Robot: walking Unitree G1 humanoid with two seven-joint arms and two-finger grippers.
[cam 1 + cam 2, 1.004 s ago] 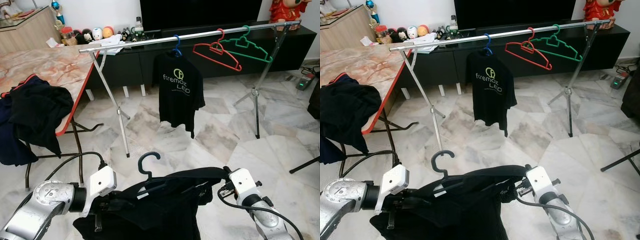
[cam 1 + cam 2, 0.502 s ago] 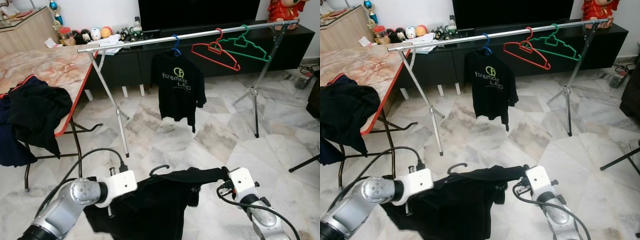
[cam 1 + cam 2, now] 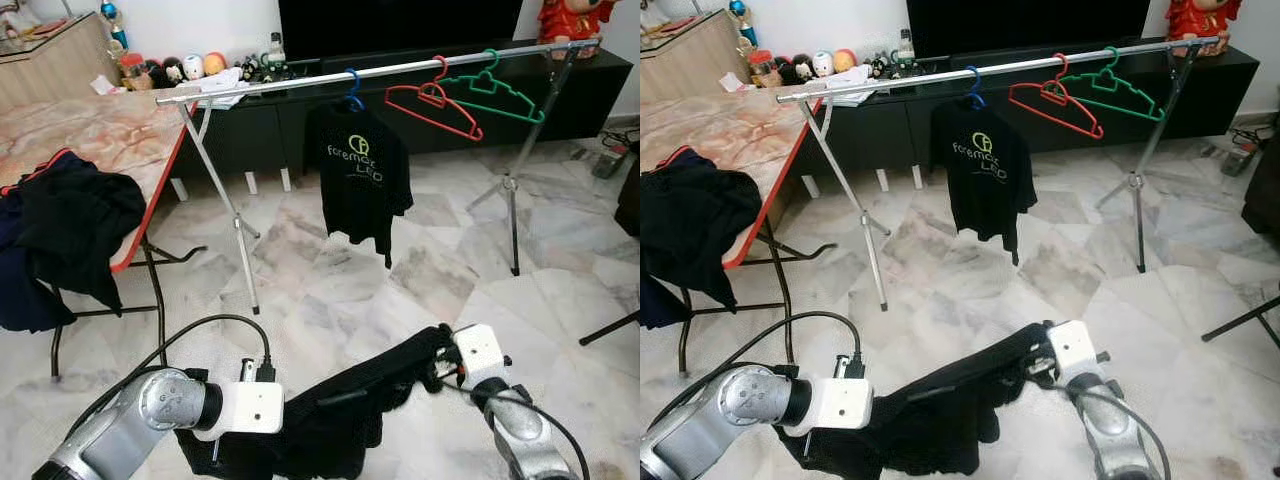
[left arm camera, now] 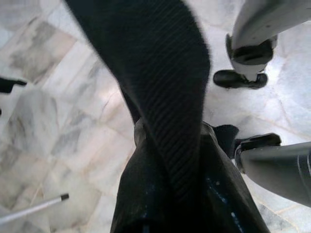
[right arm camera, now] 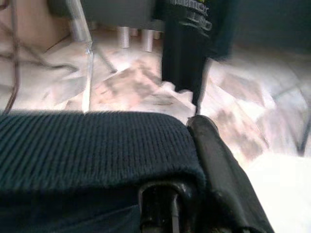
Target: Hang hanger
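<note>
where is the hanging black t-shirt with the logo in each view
Left eye view: black t-shirt hangs upper centre from the rail.
Right eye view: upper centre, under the rail.
Right wrist view: blurred, at the top, beyond the held dark garment.
Left wrist view: not there.
Shared landmark: its yellow-green logo.

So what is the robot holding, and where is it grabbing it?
A black shirt, stretched between both grippers. The right gripper pinches its upper end; the left gripper grips the lower end. The pictures do not let me name those parts more exactly.
</note>
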